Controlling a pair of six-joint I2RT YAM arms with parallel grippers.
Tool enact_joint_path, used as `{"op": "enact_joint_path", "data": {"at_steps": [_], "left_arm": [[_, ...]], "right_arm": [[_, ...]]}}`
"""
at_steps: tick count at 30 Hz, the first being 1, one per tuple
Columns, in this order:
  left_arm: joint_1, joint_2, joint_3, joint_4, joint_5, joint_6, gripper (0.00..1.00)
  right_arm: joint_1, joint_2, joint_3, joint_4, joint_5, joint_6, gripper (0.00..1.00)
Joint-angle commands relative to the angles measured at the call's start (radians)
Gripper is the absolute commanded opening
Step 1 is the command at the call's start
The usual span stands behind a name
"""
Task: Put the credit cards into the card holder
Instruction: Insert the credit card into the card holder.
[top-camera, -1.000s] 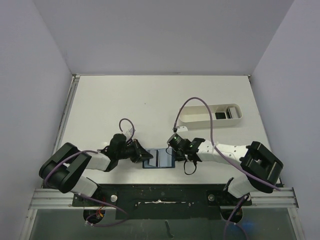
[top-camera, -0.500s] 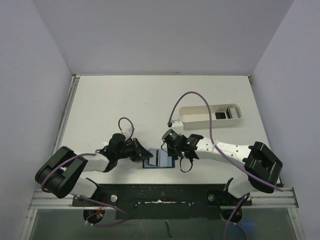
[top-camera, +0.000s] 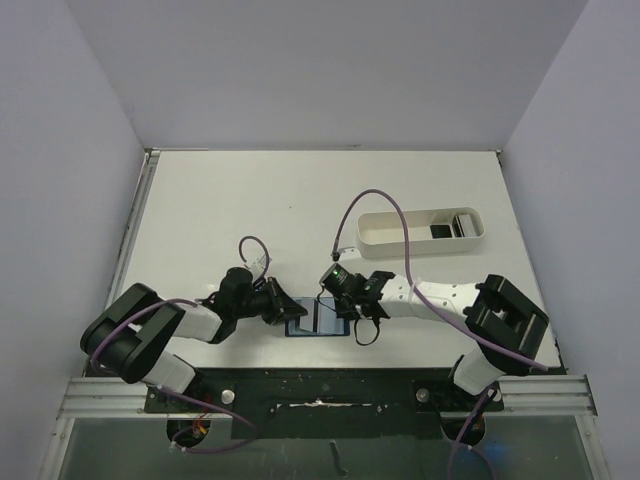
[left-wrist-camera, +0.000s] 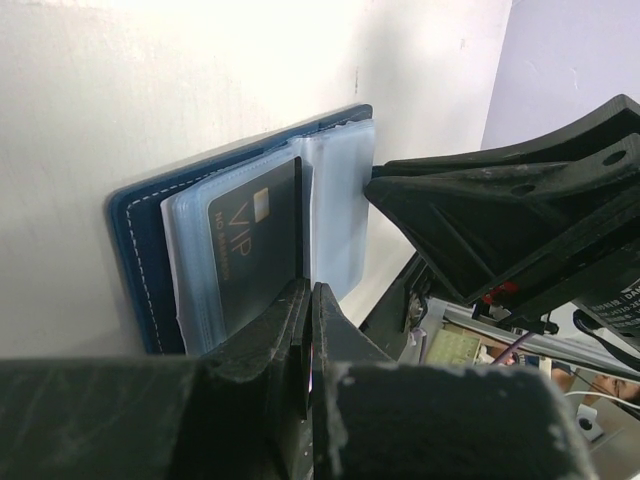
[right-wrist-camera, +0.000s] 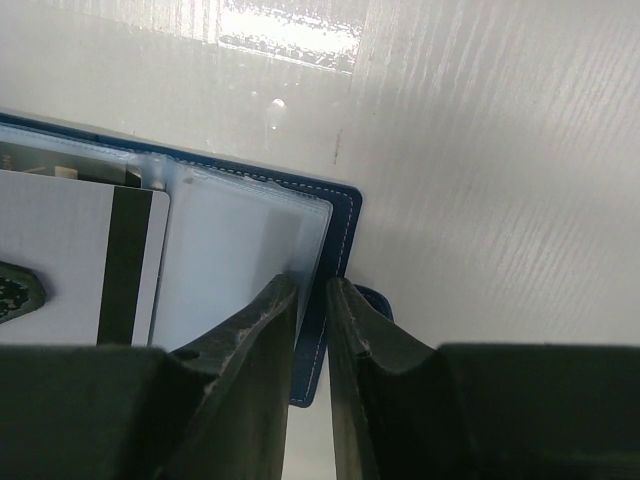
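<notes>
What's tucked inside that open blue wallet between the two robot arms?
The card holder lies open, showing clear plastic sleeves. A dark card marked VIP lies in or on one sleeve. Whatever sits in the sleeves stacked underneath is covered and cannot be made out.

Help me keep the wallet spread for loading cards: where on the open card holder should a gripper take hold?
Probably the card holder's right cover edge, reached from the right and above. It lies flat and open, so only that thin stitched rim, beside the clear sleeve, fits between fingers.
</notes>
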Motion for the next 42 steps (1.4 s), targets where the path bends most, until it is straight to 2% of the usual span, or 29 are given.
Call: {"op": "enact_joint_path", "data": {"at_steps": [1,18,42], "left_arm": [[0.0,0.015,-0.004,0.091,0.03,0.002,0.0],[0.0,0.087,0.0,0.176,0.066,0.0,0.0],[0.0,0.188,0.058,0.117,-0.025,0.051,0.0]], "right_arm": [[-0.006,0.01,-0.017,0.033,0.018,0.006,0.2],[-0.005,0.003,-0.041,0.034,0.025,0.014,0.18],[-0.002,-0.013,-0.048,0.025,0.031,0.025,0.18]]}}
